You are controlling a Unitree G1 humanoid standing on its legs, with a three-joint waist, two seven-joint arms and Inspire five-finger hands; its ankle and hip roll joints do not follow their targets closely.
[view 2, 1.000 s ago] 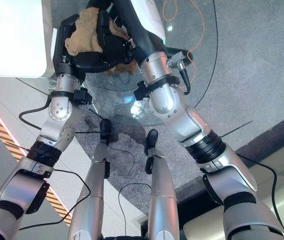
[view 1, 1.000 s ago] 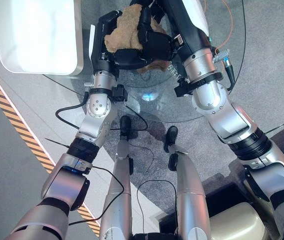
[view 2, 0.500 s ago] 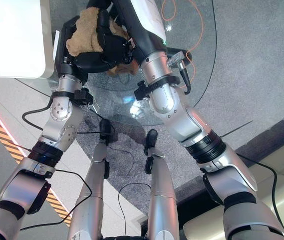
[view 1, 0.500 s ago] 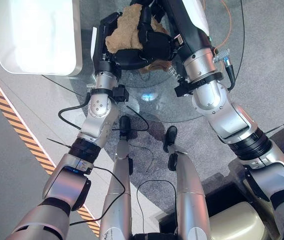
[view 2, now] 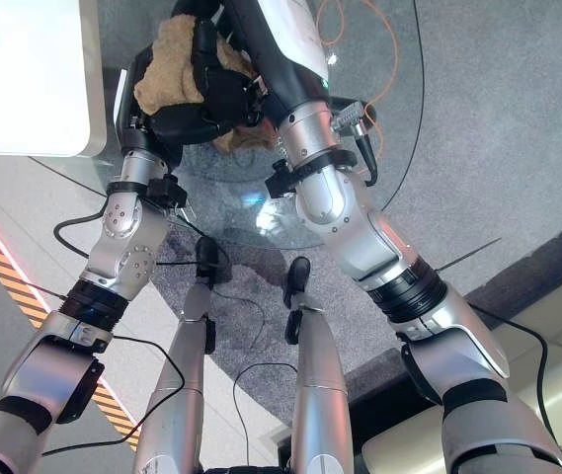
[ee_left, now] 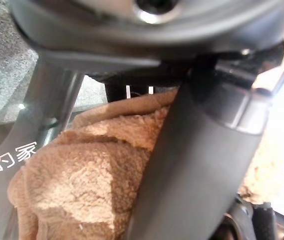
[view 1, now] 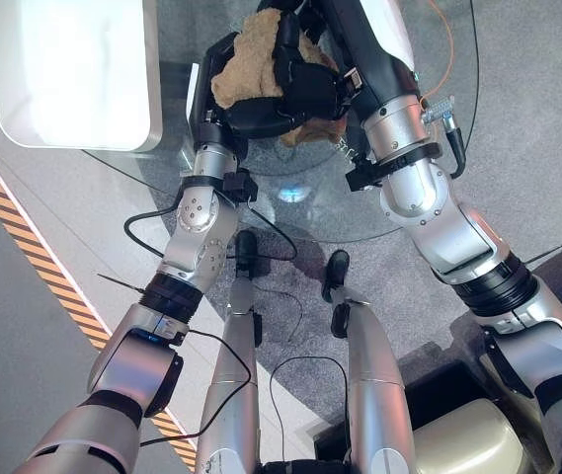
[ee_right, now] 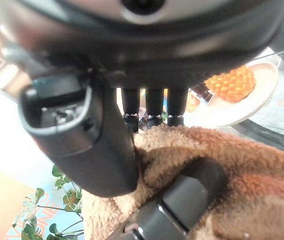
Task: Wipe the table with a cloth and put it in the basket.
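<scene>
Both hands crowd over the tan cloth, so most of it is covered and its far end is just inside the top edge. The left hand lies under the right hand; its fingers are hidden. The white basket is cut off at the top-left corner.

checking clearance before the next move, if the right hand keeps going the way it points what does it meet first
Nothing new: the right hand is already curled on the brown cloth, which the left hand has yet to grip, above the glass table. What lies beyond is out of view.
</scene>
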